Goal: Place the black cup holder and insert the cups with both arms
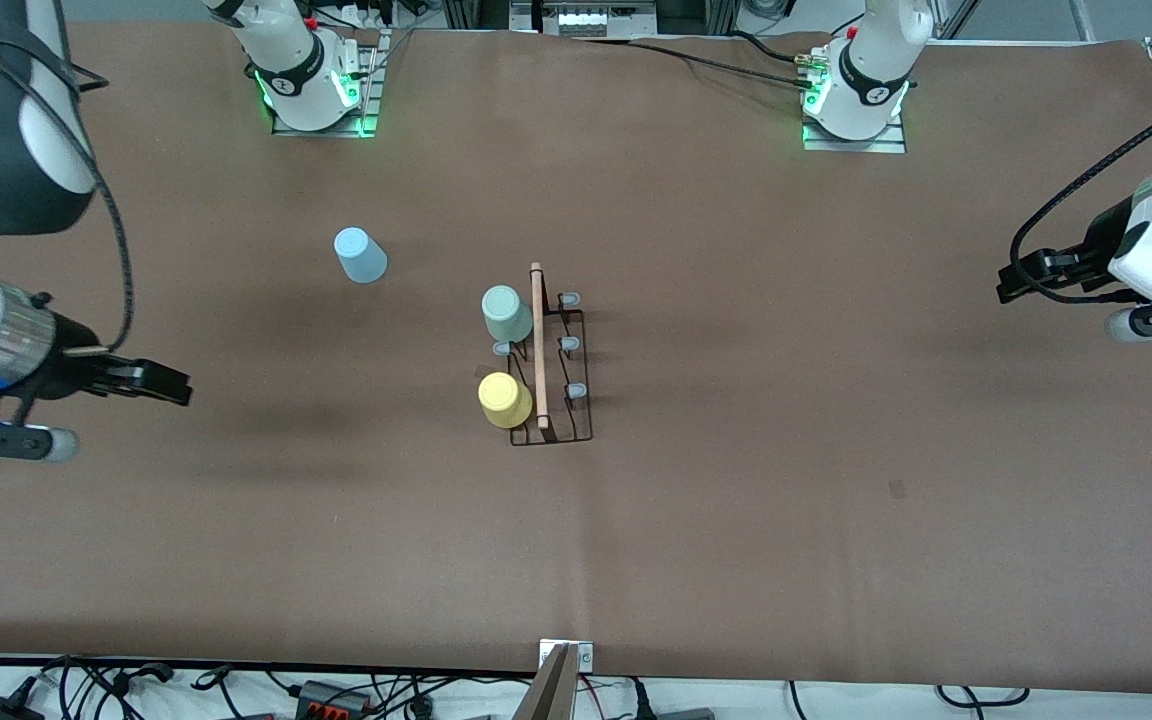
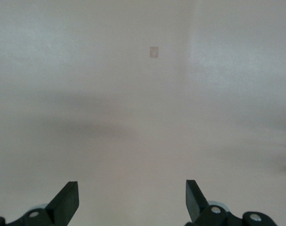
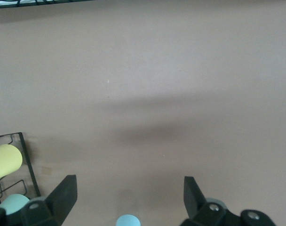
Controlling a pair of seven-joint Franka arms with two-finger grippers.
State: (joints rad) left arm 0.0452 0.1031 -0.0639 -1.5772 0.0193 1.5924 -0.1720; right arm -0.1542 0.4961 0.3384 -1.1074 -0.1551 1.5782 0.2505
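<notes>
Light blue cup (image 1: 361, 256) — outside holder (image 1: 576, 372).

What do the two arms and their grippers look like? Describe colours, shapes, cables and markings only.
Both arms have white rounded shells with black joints. The bases, bolted to metal plates, glow green, and black cables loop along the links. The left gripper and the right gripper are black with two flat tapered fingers; silver screws show at their roots in the wrist views.

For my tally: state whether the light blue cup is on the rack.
Off: the light blue cup stands alone on the table, apart from the black cup holder.
</notes>
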